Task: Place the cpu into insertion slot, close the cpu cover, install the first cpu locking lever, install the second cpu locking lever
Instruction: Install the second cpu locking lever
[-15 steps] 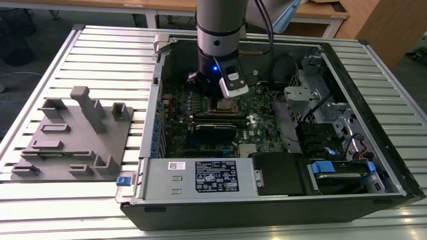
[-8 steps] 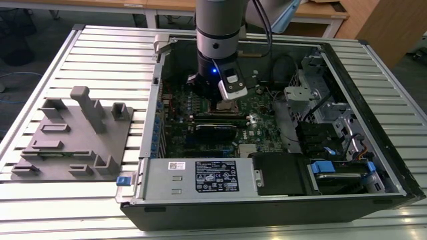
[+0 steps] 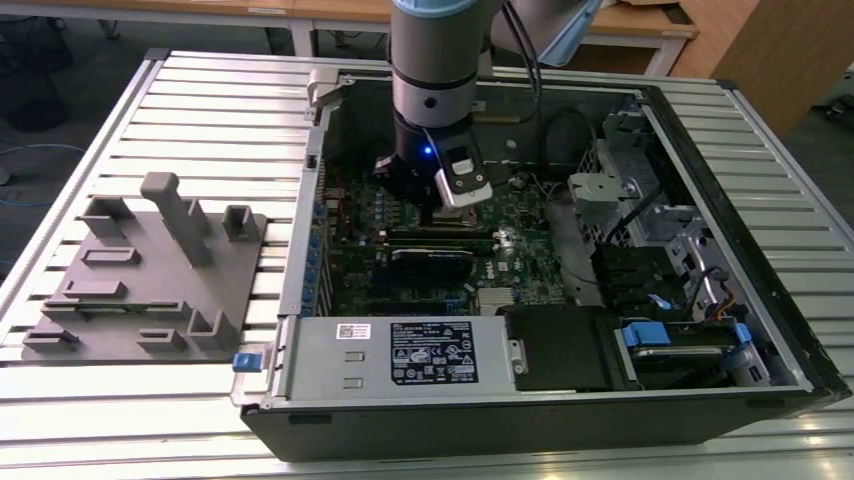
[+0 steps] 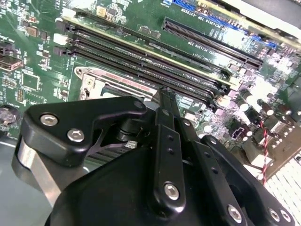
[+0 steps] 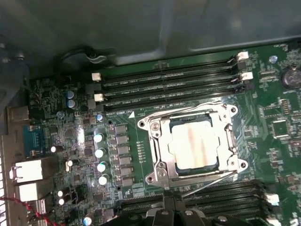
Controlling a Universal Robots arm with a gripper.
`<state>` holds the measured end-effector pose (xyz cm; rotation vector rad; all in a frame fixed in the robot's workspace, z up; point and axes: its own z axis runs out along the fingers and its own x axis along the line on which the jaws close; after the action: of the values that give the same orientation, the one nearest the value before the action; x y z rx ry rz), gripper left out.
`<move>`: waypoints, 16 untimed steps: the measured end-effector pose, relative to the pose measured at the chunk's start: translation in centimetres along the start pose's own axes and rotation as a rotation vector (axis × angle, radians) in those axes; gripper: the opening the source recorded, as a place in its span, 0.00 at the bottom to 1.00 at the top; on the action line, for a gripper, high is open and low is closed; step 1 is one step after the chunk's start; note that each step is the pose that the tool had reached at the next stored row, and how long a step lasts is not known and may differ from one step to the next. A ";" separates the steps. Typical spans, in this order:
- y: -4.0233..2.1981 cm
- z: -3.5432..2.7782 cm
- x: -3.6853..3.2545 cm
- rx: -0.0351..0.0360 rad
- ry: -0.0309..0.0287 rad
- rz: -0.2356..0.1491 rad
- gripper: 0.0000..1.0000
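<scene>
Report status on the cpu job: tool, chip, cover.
Tool over the motherboard, holding nothing visible. Cpu seated in the insertion slot, cpu cover down around it. Memory slots beside the socket, nothing across it.

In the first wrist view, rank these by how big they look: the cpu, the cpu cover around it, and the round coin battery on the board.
Largest to smallest as they look in the first wrist view:
1. cpu cover, the silver frame, closed around the chip
2. cpu, seated inside its window
3. coin battery, clearly the smallest
</scene>
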<state>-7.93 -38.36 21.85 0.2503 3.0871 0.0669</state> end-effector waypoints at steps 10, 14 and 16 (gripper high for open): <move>-0.06 0.61 0.05 0.0004 0.0001 0.000 0.11; -0.11 0.92 0.08 0.0002 0.0001 0.000 0.11; -0.20 1.19 0.13 0.0001 0.0000 0.000 0.11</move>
<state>-8.03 -38.49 20.65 0.2502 3.0871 0.0668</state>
